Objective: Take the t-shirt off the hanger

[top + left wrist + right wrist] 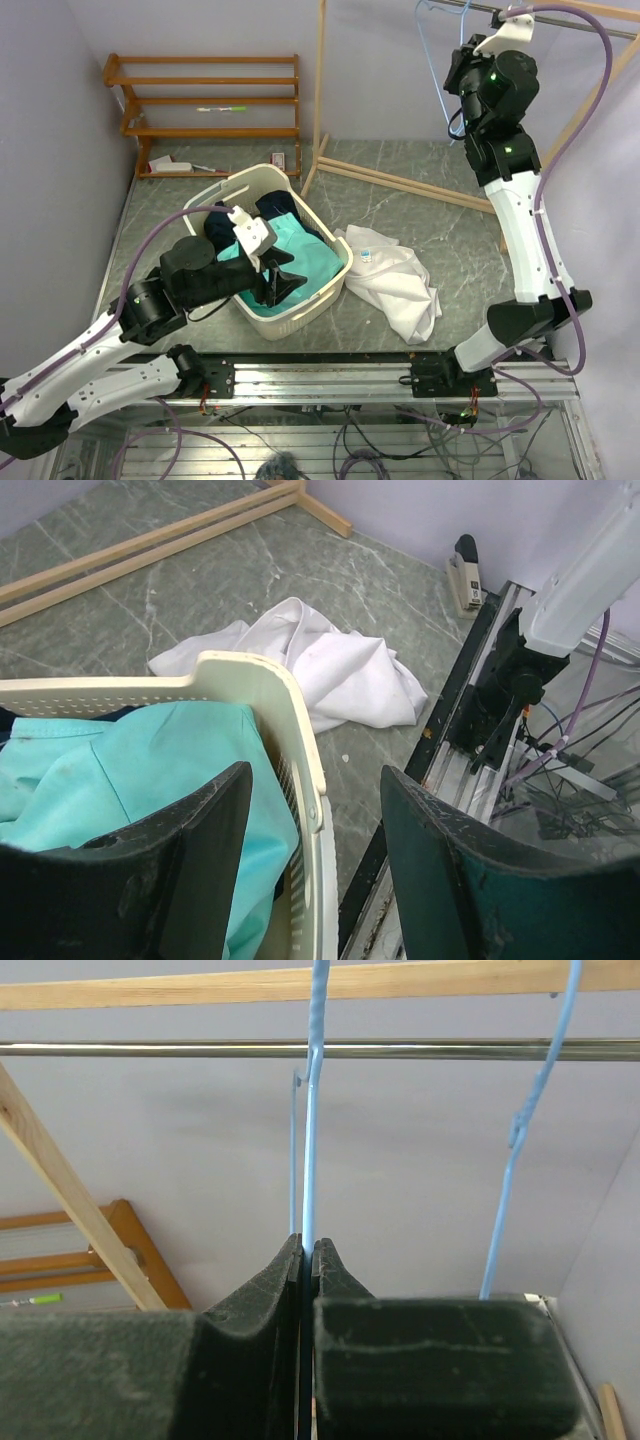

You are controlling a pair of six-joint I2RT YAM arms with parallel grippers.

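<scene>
Right pincer (305, 1260): clenched on blue hanger (311, 1110) under the rail (150, 1049). Left pincer (315, 850): released, straddling basket (262, 676) rim. T-shirt (395, 280): heaped on table (400, 195) beside basket, near front edge.

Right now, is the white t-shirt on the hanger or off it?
Off. The white t-shirt lies crumpled on the table beside the laundry basket, while the blue hanger hangs bare from the rail, pinched by the right gripper.
</scene>
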